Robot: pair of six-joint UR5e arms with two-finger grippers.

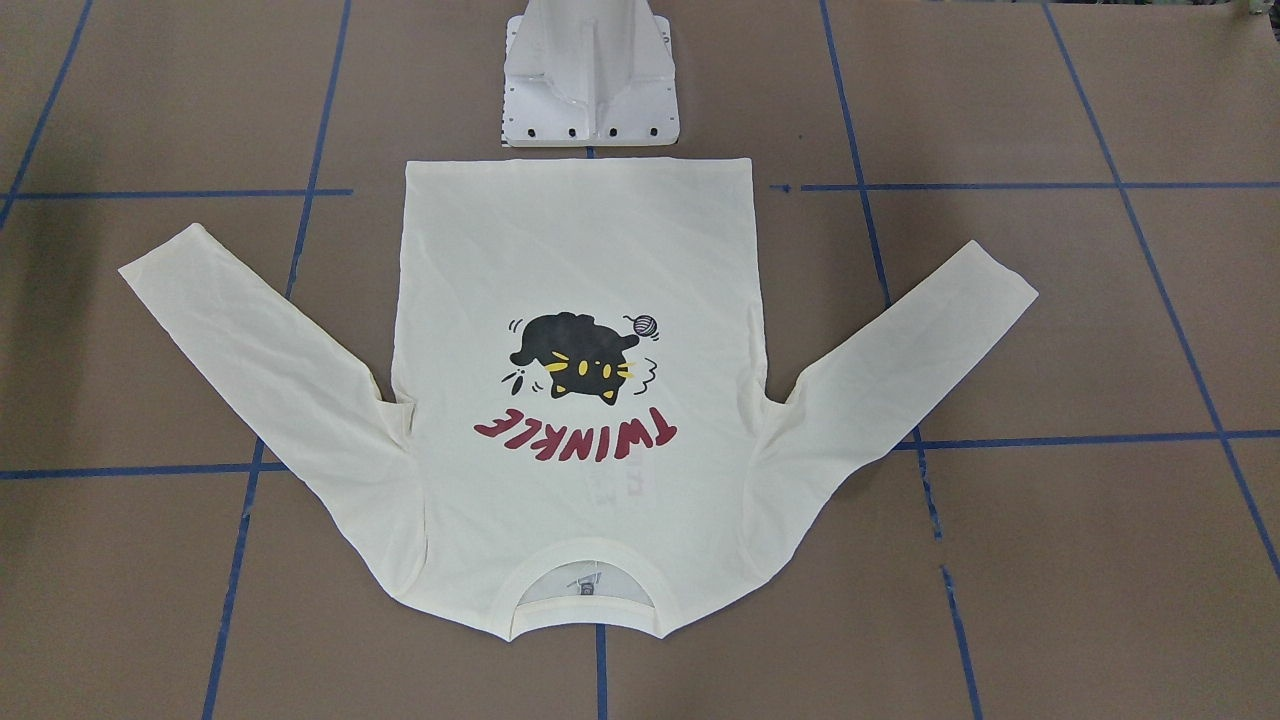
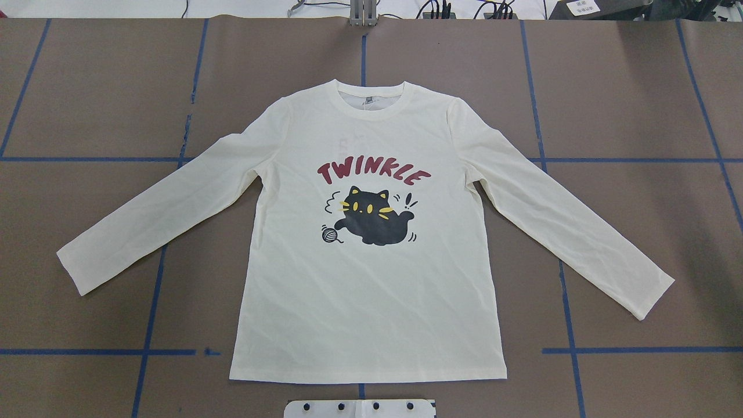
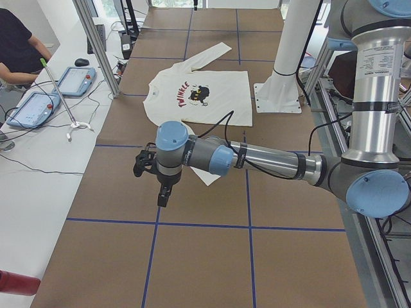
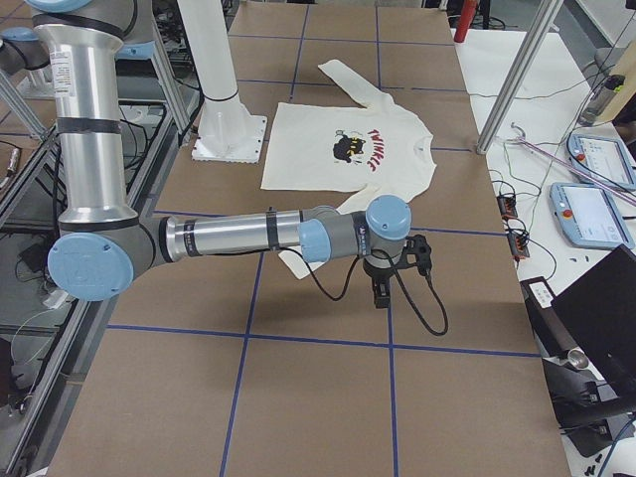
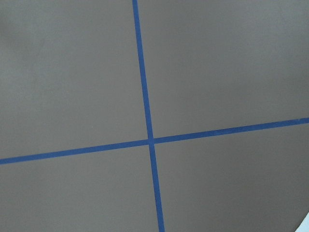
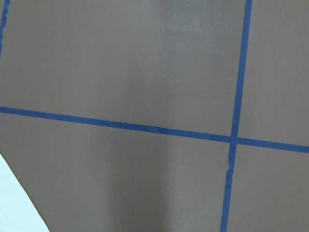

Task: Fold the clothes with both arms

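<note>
Cream cloth fills the middle of what we see: a long-sleeved T-shirt (image 2: 371, 302) with a black cat print and red "TWINKLE" lettering lies flat and print-up on the brown paper-covered table (image 2: 638, 87), which is crossed by blue tape lines (image 2: 638, 159). Its collar points away from the robot, and its hem stops just short of the white pedestal base (image 1: 590, 90). Both sleeves are spread wide and slant back toward the robot's side.

From the side cameras we see the silver-and-grey left arm (image 3: 270, 160), with its light blue caps, reaching out over the table across the end of the nearer sleeve. Its black two-finger left gripper (image 3: 163, 199) points down above bare paper, apart from the cloth. The matching right arm (image 4: 229, 237) does likewise at the other sleeve, and the black right gripper (image 4: 381, 298) hangs over bare paper. We cannot tell whether either gripper is spread or closed. The wrist cameras show paper, crossing tape and a bit of cream cloth at a lower corner.
</note>
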